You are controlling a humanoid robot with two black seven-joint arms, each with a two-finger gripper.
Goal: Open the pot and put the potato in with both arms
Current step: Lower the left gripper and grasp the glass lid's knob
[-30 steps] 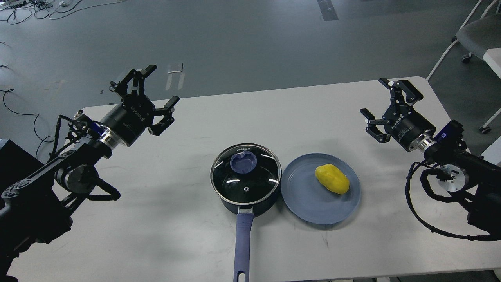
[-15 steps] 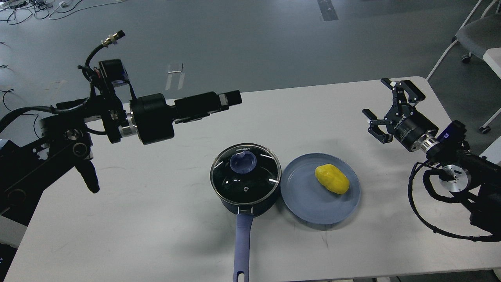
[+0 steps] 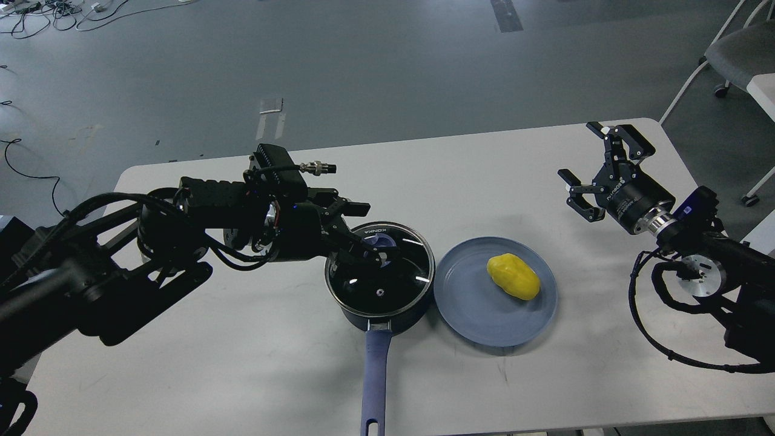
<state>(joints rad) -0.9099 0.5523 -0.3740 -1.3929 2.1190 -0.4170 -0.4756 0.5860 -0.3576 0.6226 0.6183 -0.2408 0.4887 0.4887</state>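
The dark navy pot [image 3: 396, 321] stands at the table's middle, its long blue-purple handle [image 3: 376, 375] pointing toward me. The round glass lid [image 3: 393, 280] sits on it. My left gripper [image 3: 362, 233] reaches in from the left over the lid's middle. It is open, with its fingers spread on either side of the blue knob [image 3: 383, 242], which is partly hidden. The yellow potato [image 3: 513, 277] lies on a blue-grey plate [image 3: 478, 330] just right of the pot. My right gripper [image 3: 578, 151] is open and empty above the table's far right.
The white table [image 3: 242, 363] carries only the pot and the plate. An office chair [image 3: 738, 54] stands on the grey floor beyond the table's far right corner. Loose cables hang from my right arm [image 3: 660, 339].
My left arm has swung from the far left down and right to the pot, and its gripper now sits over the lid's knob. The right arm has barely moved.
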